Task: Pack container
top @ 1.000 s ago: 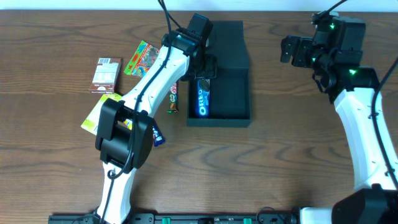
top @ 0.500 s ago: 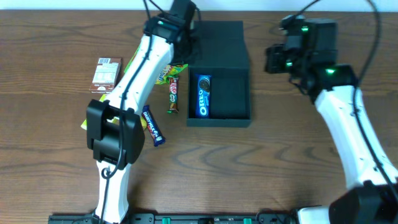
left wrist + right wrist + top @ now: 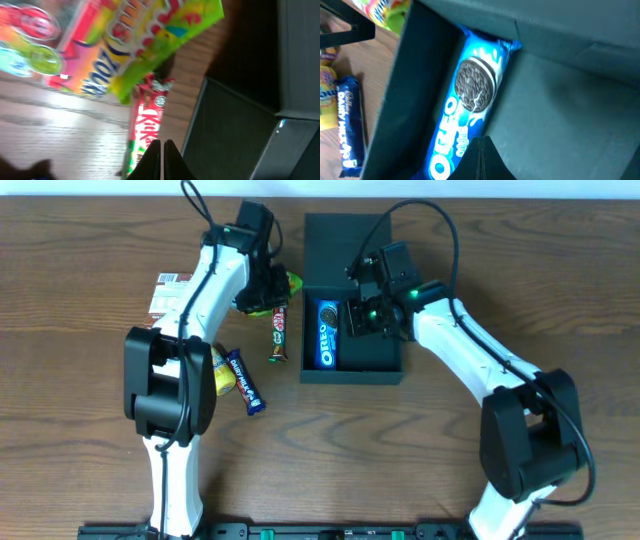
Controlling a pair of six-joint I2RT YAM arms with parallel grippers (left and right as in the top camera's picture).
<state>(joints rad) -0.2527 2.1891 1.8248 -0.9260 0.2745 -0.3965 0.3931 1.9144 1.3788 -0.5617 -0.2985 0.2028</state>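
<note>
The container is a dark teal box with its flap lid lying open at the back. A blue Oreo pack lies along its left wall, also in the right wrist view as the Oreo pack. My right gripper hangs above the box over the bare floor, beside the Oreo pack; the right gripper is shut and empty. My left gripper is left of the box by the snacks. The left gripper is shut and empty above a red KitKat.
Left of the box lie a green-yellow candy pack, the KitKat, a blue Dairy Milk bar, a yellow pack and a brown-and-white carton. The box wall stands just right of the left fingers.
The right arm swung in from the far right to hover over the box. The left arm pulled back from the box to the snacks on the left.
</note>
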